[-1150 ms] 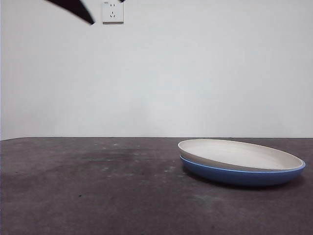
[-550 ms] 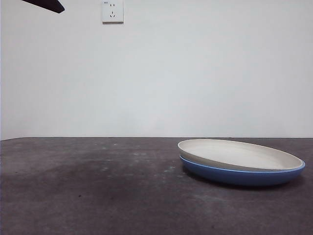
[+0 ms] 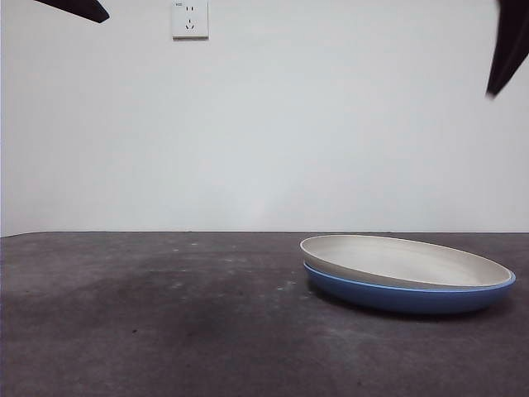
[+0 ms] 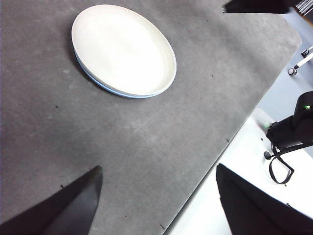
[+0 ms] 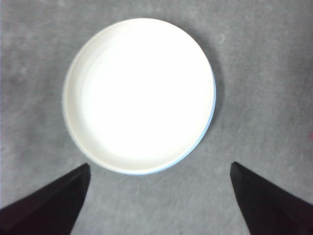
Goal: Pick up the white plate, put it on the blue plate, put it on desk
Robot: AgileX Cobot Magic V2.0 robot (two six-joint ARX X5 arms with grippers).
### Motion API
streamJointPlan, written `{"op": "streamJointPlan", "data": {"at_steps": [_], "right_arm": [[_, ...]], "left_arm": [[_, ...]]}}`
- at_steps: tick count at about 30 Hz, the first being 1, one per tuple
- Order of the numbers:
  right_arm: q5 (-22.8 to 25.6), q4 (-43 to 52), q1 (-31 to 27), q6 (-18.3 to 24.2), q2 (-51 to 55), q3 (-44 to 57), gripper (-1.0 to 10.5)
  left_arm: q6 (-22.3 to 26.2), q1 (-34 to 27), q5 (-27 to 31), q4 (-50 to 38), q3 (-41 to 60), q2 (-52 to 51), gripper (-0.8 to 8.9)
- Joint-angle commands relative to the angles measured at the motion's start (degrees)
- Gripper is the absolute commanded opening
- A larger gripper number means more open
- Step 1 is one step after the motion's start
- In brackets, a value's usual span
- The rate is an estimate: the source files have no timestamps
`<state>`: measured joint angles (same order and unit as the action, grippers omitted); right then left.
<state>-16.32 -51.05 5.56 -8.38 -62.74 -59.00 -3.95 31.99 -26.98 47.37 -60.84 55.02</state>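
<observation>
Right gripper is held spread wide and empty above the stacked plates.
White plate is nested, slightly tilted, on the blue plate on the desk; left gripper is partly open, well apart.

The white plate hides all but the blue plate's rim.

A cream white plate sits on a glossy blue plate. The table is mottled dark grey-brown, faintly speckled.
</observation>
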Motion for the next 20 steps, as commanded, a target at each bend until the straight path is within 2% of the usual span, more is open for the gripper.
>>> {"op": "streamJointPlan", "data": {"at_steps": [1,8,15,20], "right_arm": [[-0.15,2.21,-0.66,0.5,-5.64,-0.98,4.6],[-0.11,8.02,-1.86,1.53,-17.29,-0.98,4.3],[-0.22,12.22,-1.95,1.64,-25.33,-0.98,4.3],[-0.33,14.29,-1.95,1.64,-29.35,-0.98,3.8]], "left_arm": [[0.52,0.28,-0.22,-0.61,-0.46,0.37,3.74],[0.5,0.28,-0.22,-0.61,-0.46,0.37,3.74],[0.5,0.28,-0.2,-0.61,-0.46,0.37,3.74],[0.5,0.28,-0.2,-0.61,-0.46,0.37,3.74]]}}
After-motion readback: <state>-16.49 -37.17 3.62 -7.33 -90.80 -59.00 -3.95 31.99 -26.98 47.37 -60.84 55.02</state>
